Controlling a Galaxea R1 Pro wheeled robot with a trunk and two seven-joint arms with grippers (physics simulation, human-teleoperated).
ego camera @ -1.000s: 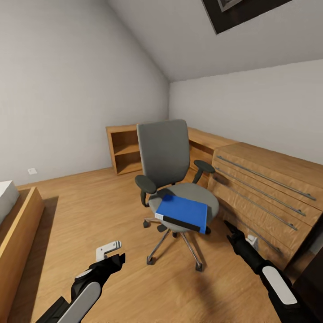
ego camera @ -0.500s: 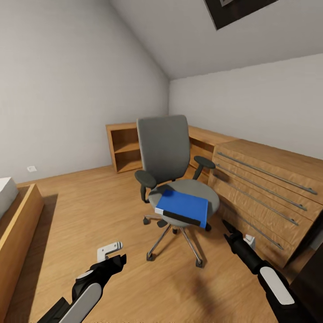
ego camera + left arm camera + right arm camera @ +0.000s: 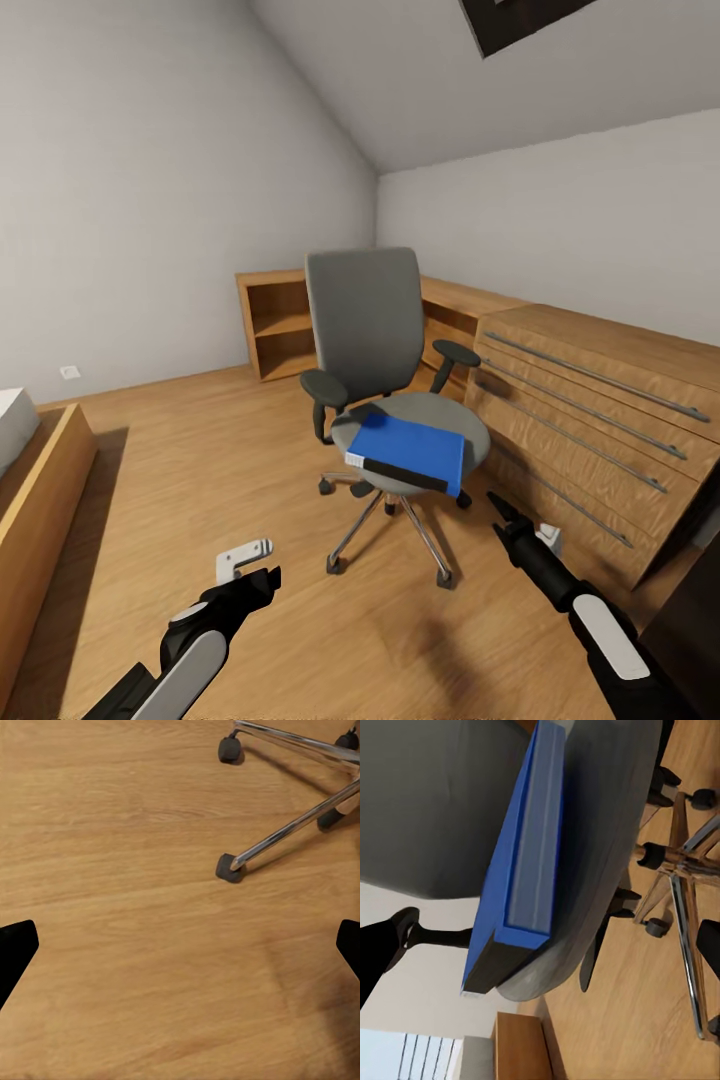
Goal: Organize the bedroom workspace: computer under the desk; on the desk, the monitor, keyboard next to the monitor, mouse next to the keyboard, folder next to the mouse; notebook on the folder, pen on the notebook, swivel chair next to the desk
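The folder (image 3: 410,453) lies flat on the chair (image 3: 385,390) seat, near the right fingers (image 3: 497,505), which are spread wide like the left fingers (image 3: 262,578), and a push could roll the chair away or slide the folder off onto the floor (image 3: 200,480).

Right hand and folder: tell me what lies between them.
Nothing solid. In the head view the right hand hangs short of the folder on the chair, with open air over bare floor between. The right wrist view looks unobstructed at the folder's edge.
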